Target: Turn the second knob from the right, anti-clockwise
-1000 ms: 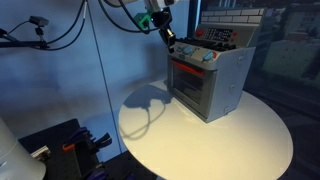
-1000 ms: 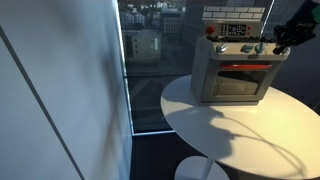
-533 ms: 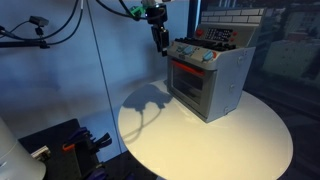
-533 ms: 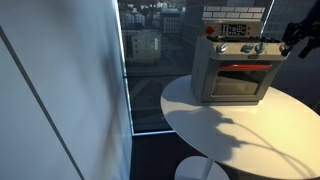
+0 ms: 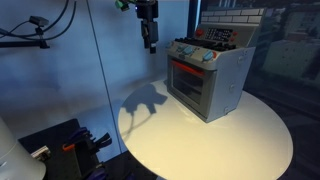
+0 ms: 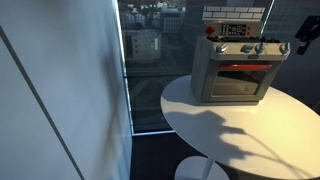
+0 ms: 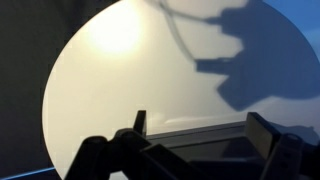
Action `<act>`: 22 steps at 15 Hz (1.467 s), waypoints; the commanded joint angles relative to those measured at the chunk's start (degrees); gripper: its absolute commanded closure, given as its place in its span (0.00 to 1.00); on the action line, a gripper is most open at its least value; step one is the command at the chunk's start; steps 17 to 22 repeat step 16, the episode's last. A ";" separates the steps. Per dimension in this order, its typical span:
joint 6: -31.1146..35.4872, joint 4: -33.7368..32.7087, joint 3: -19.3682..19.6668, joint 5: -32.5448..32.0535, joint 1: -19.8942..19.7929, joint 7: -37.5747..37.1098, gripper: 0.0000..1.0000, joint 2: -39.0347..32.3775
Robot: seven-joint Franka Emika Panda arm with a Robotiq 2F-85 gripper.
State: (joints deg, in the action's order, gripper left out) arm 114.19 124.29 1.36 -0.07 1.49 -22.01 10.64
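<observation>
Gripper hangs in the air beside the oven, level with its top and apart from it, touching nothing. In an exterior view it sits at the frame edge, near the oven's upper corner. Wrist view: fingers spread wide, nothing between them; white table beyond, with the arm's shadow across it. Oven stands on the round table, toward its far side. Knobs sit in a row along the panel above the oven door. Second knob from the right is in that row, well clear of the gripper. Its setting is too small to read.
</observation>
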 commanded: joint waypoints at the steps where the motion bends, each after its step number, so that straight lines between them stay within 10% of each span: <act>1: -6.44 -0.07 -1.03 1.09 -1.06 1.19 0.00 3.15; 22: -13.47 0.45 -1.69 1.01 -2.06 0.35 0.00 7.26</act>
